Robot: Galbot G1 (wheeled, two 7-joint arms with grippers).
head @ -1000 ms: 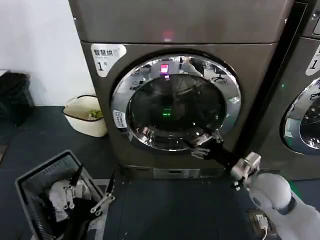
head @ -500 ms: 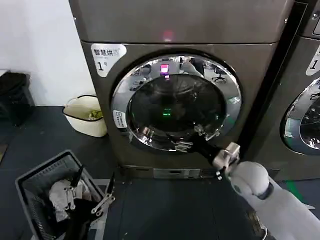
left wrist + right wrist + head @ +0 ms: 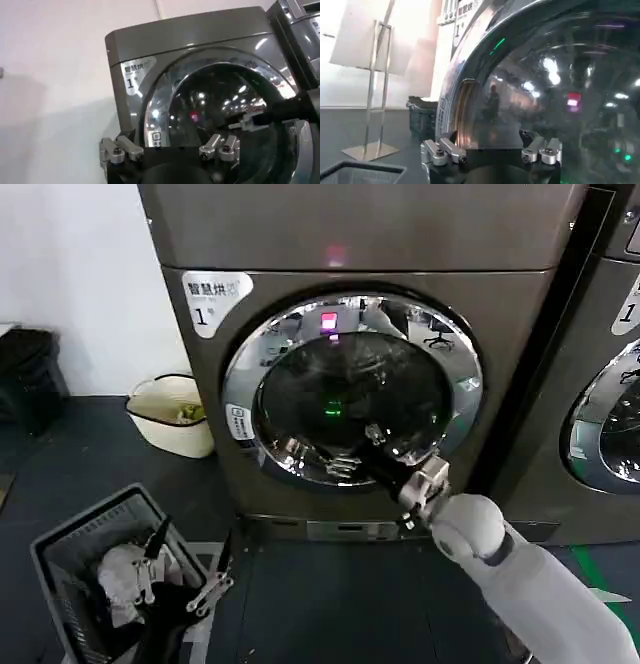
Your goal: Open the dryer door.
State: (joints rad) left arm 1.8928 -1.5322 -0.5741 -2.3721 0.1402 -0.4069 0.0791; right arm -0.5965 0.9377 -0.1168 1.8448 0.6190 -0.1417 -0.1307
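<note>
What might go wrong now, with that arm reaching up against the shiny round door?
The right gripper, open, sits against the dark glass of the chrome-ringed round dryer door, low of centre; it could slip off the smooth surface. The door looks shut, so a pull may find no hold. The left gripper waits low, over a grey basket.

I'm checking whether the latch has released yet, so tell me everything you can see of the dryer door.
The dryer door is round, a wide mirror-chrome ring around dark tinted glass, nearly as wide as its bronze-grey machine. It sits shut, flush with the front. Reflections and green and pink lights show in the glass. The right gripper, jaws open, is at its lower glass; contact cannot be told.
</note>
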